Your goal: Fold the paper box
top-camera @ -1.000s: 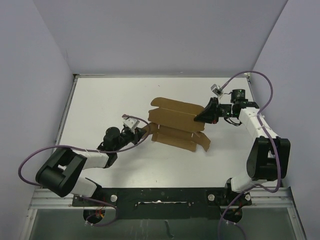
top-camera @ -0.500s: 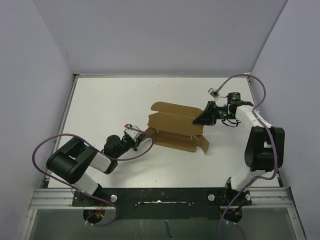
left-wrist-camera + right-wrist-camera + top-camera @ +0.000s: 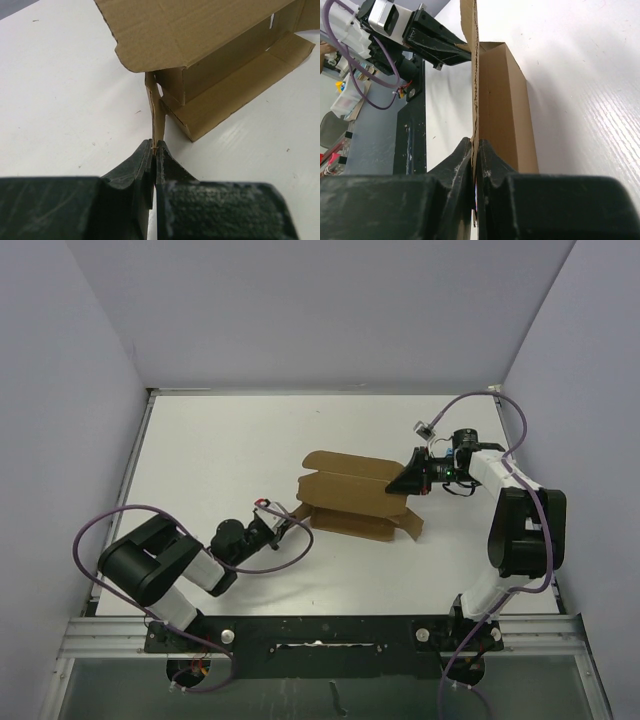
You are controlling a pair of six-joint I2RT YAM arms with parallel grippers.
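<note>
The paper box (image 3: 350, 494) is a brown cardboard piece, partly folded up, held up over the middle of the white table. My left gripper (image 3: 290, 516) is shut on a narrow flap at the box's left end (image 3: 159, 115); in the left wrist view the flap's edge stands pinched between my gripper's (image 3: 154, 147) black fingertips. My right gripper (image 3: 402, 483) is shut on a flap at the box's right end. In the right wrist view that flap (image 3: 470, 60) runs upright out of my gripper (image 3: 475, 144), with the box's long side (image 3: 505, 110) beside it.
The white table (image 3: 220, 450) ends at grey walls on the left, back and right. A black rail (image 3: 320, 632) carrying both arm bases runs along the near edge. Purple cables loop from each arm.
The left arm has pulled back toward the near edge with its flap, its elbow folding in. The box has shifted slightly toward the near side. The right gripper has come down a little.
</note>
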